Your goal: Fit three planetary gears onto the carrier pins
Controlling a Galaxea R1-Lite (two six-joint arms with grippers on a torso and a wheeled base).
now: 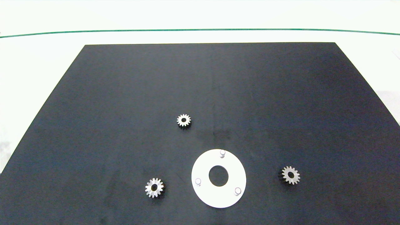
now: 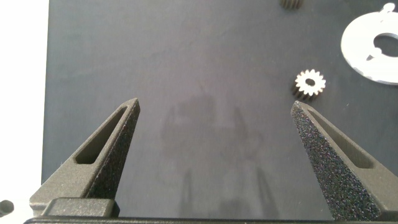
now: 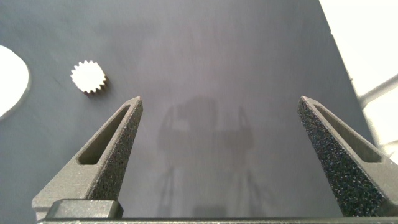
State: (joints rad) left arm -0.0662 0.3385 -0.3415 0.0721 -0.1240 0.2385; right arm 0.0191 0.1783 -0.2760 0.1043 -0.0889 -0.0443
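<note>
Three planetary gears lie flat on the black mat in the head view: one at the back [image 1: 183,120], one front left [image 1: 154,187] and one to the right [image 1: 291,175]. Between them sits the white disc [image 1: 204,165] with its three carrier pins [image 1: 222,153], [image 1: 198,181], [image 1: 237,190], all bare. Neither arm appears in the head view. My left gripper [image 2: 215,104] is open above bare mat, with a gear [image 2: 310,83] and the disc [image 2: 367,46] beyond it. Also open over bare mat is my right gripper [image 3: 221,99], a gear [image 3: 89,78] lying off to its side.
The black mat [image 1: 125,93] covers most of the white table [image 1: 37,62]. A thin green line [image 1: 200,30] runs across the far side. Another gear [image 2: 291,3] shows partly at the left wrist view's edge, and the disc's rim [image 3: 9,78] at the right wrist view's edge.
</note>
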